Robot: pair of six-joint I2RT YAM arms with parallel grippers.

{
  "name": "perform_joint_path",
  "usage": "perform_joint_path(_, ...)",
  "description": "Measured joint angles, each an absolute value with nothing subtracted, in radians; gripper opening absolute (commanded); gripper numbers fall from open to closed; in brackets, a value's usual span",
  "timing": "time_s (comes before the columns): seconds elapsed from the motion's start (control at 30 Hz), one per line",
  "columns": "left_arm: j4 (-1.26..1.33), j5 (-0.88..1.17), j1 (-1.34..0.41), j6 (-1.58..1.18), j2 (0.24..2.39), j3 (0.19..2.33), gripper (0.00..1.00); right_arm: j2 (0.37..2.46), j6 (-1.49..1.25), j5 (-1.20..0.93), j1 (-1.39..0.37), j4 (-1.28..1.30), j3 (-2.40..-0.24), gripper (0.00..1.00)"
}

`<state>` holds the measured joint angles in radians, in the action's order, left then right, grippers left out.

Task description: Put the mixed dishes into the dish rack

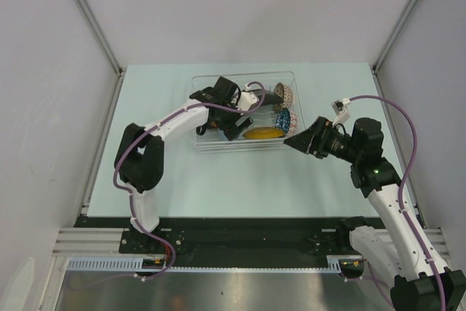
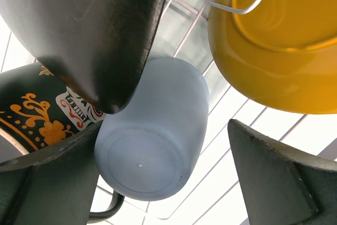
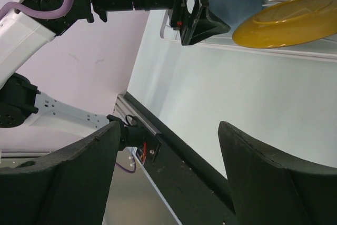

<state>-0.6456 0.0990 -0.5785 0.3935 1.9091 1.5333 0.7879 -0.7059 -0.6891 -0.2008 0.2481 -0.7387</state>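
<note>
As far as I can tell, loading looks nearly done: the yellow saucer [image 1: 262,133], blue patterned bowl [image 1: 284,118] and small light-blue cup [image 2: 152,151] sit inside the dish rack [image 1: 211,148]. The left gripper [image 2: 166,124] straddles the cup, jaws spread, gripping nothing; the right gripper [image 3: 169,130] hovers outside, open, empty.

Even bright overhead light, soft shadows; wrist views sharp close-up, top view sharp
</note>
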Motion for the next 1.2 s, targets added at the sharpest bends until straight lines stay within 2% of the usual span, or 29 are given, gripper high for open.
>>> perform_joint_path(0.23, -0.690, 0.113, -0.587, 0.390, 1.864, 1.530, 1.00, 0.787, -0.707, -0.690, -0.201, 0.248, -0.739, 0.81)
perform_joint_path(0.57, -0.819, 0.143, -0.602, 0.364, 1.628, 1.518, 1.00, 0.785, -0.706, -0.685, -0.202, 0.247, -0.738, 0.88)
perform_joint_path(0.6, -0.831, 0.143, -0.602, 0.360, 1.593, 1.518, 1.00, 0.785, -0.705, -0.679, -0.202, 0.247, -0.738, 0.90)
perform_joint_path(0.63, -0.837, 0.142, -0.602, 0.355, 1.565, 1.518, 1.00, 0.785, -0.703, -0.673, -0.202, 0.248, -0.738, 0.99)
perform_joint_path(0.7, -0.846, 0.137, -0.601, 0.338, 1.492, 1.516, 1.00, 0.784, -0.691, -0.648, -0.210, 0.256, -0.739, 1.00)
perform_joint_path(0.8, -0.807, 0.089, -0.594, 0.291, 1.354, 1.450, 1.00, 0.788, -0.646, -0.570, -0.255, 0.302, -0.754, 1.00)
perform_joint_path(1.0, -0.735, -0.046, -0.585, 0.212, 1.055, 1.143, 1.00, 0.795, -0.530, -0.284, -0.440, 0.424, -0.861, 1.00)
perform_joint_path(1.2, -0.652, -0.115, -0.558, 0.182, 0.869, 1.072, 1.00, 0.855, -0.472, -0.116, -0.508, 0.475, -0.941, 1.00)
